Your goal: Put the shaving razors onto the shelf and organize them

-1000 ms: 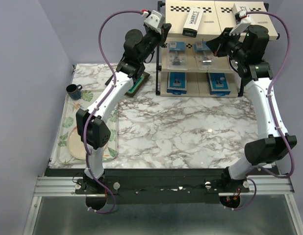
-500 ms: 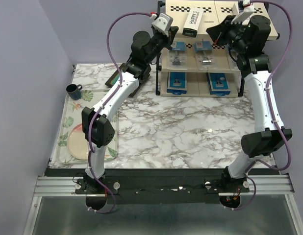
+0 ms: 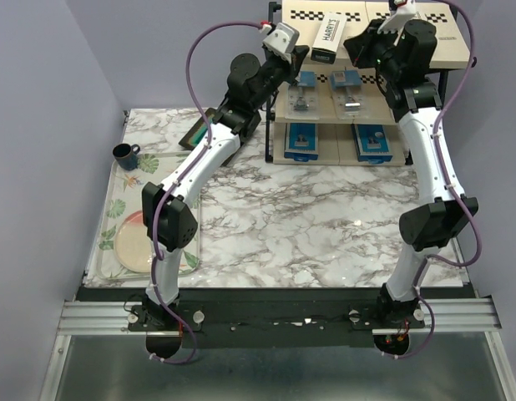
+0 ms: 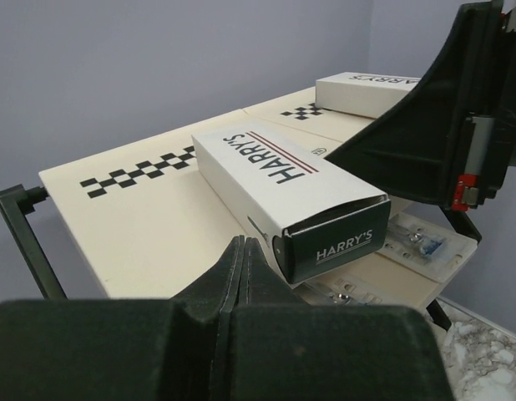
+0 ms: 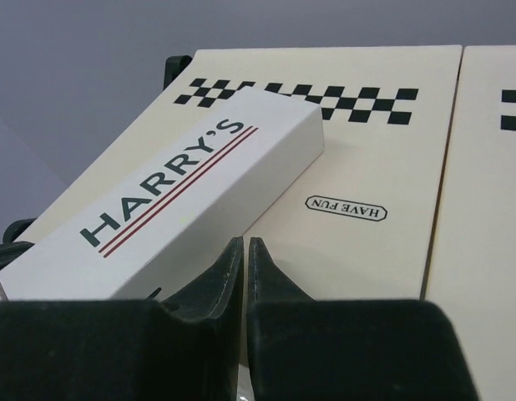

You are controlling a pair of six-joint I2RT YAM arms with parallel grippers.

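Note:
A white HARRY'S razor box [image 3: 327, 38] lies askew on the top board of the shelf [image 3: 458, 52]. In the left wrist view my left gripper [image 4: 244, 243] is shut and empty, its tips just beside the box's dark near end [image 4: 333, 242]. A second white box [image 4: 366, 88] lies further along that board. In the right wrist view my right gripper [image 5: 245, 243] stands open by a thin slit with nothing in it, right beside the long side of the box [image 5: 183, 192]. Two blister packs [image 3: 302, 83] sit on the middle tier and two dark-blue boxes [image 3: 301, 139] on the lower tier.
A floral tray [image 3: 116, 213] lies at the table's left with a plate [image 3: 133, 251] on it and a blue mug [image 3: 124, 154] at its far end. A dark frame with a green centre [image 3: 199, 132] lies left of the shelf. Both arms reach over the marble table [image 3: 308, 217].
Both arms have closed in on the skewed box on the top board, the right one moving left. The right fingers have parted slightly.

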